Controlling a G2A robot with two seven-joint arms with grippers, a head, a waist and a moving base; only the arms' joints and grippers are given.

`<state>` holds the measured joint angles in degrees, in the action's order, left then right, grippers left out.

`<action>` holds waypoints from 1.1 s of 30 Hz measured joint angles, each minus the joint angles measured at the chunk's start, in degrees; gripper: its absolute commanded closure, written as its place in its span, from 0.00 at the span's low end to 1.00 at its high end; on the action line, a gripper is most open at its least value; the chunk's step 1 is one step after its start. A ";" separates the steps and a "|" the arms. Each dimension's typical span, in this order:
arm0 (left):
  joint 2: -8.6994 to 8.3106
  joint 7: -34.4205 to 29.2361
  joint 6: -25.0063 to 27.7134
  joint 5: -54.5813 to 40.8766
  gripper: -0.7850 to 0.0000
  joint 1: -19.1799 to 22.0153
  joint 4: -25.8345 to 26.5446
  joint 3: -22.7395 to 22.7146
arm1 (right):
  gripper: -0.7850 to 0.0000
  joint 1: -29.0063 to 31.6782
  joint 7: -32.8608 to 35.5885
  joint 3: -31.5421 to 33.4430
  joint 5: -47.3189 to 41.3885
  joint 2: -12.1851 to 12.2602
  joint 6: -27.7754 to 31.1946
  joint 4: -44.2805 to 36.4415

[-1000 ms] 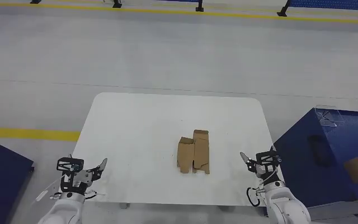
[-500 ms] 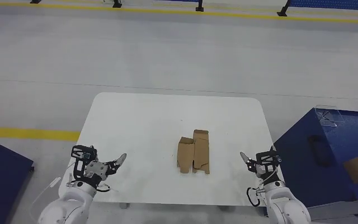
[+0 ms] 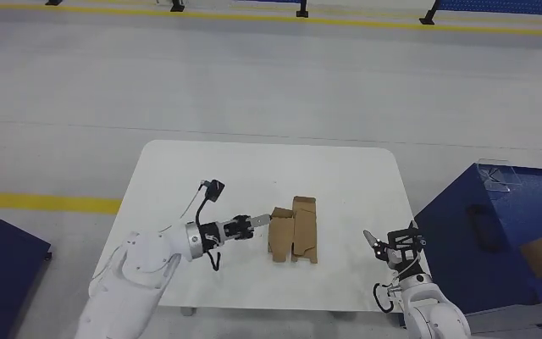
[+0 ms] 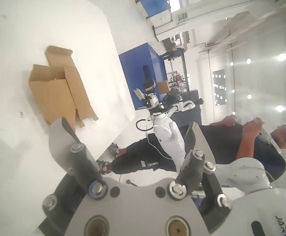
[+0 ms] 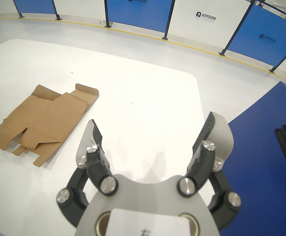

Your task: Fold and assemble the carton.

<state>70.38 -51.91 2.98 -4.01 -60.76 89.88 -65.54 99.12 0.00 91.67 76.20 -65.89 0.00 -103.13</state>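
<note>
The brown carton (image 3: pixel 294 230) lies flattened on the white table (image 3: pixel 212 178), right of the middle, with its flaps spread; it also shows as carton (image 4: pixel 58 89) and carton (image 5: pixel 44 118). My left gripper (image 3: pixel 261 221) hovers at the carton's left edge, turned on its side. It is open (image 4: pixel 127 131), and one finger (image 4: pixel 60 129) overlaps the carton's near corner with nothing gripped. My right gripper (image 3: pixel 389 244) stands open (image 5: pixel 152 125) over the table's front right corner, well apart from the carton.
A large blue container (image 3: pixel 483 229) stands just off the table's right edge, close to the right arm. Bare table surface spreads behind and left of the carton. Blue fence panels (image 5: pixel 138 13) line the far floor.
My left arm has swung from the table's front left corner across to the carton's left edge. The right arm and the carton have stayed put.
</note>
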 measured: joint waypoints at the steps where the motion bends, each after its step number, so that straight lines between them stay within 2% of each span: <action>1: 0.64 0.17 0.17 0.00 0.00 2.12 -2.81 2.88 | 0.00 0.00 0.00 0.00 0.00 0.00 0.00 0.00; 7: 4.31 3.29 1.13 4.08 0.00 11.81 -16.06 16.05 | 0.00 0.00 0.00 0.00 0.00 0.00 0.00 0.00; 11: 6.16 5.66 3.09 6.47 0.00 15.83 -23.01 20.82 | 0.00 0.00 0.00 0.00 0.00 0.00 0.00 0.00; 15: 6.57 5.69 5.67 4.08 0.00 17.65 -27.73 19.92 | 0.00 0.00 0.00 0.00 0.00 0.00 0.00 0.00; 19: 6.27 4.31 5.79 4.90 0.00 18.84 -31.13 18.70 | 0.00 0.00 0.00 0.00 0.00 0.00 0.00 0.00; 24: 6.75 3.94 5.07 5.39 0.00 19.66 -34.88 19.33 | 0.00 0.00 0.00 0.00 0.00 0.00 0.00 0.00; 28: 7.83 5.80 5.97 6.64 0.00 19.64 -36.06 21.60 | 0.00 0.00 0.00 0.00 0.00 0.00 0.00 0.00; 29: 8.10 6.43 5.97 6.79 0.02 19.65 -36.31 22.06 | 0.00 0.00 0.00 0.00 0.00 0.00 0.00 0.00; 31: 8.74 7.26 6.08 6.49 0.18 19.82 -37.09 22.92 | 0.00 0.00 0.00 0.00 0.00 0.00 0.00 0.00; 33: 9.23 7.53 6.28 6.12 0.29 20.16 -38.03 23.47 | 0.00 0.00 0.00 0.00 0.00 0.00 0.00 0.00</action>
<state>79.61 -44.37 9.27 2.10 -40.60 51.85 -42.07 99.12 0.00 91.67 76.20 -65.89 0.00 -103.13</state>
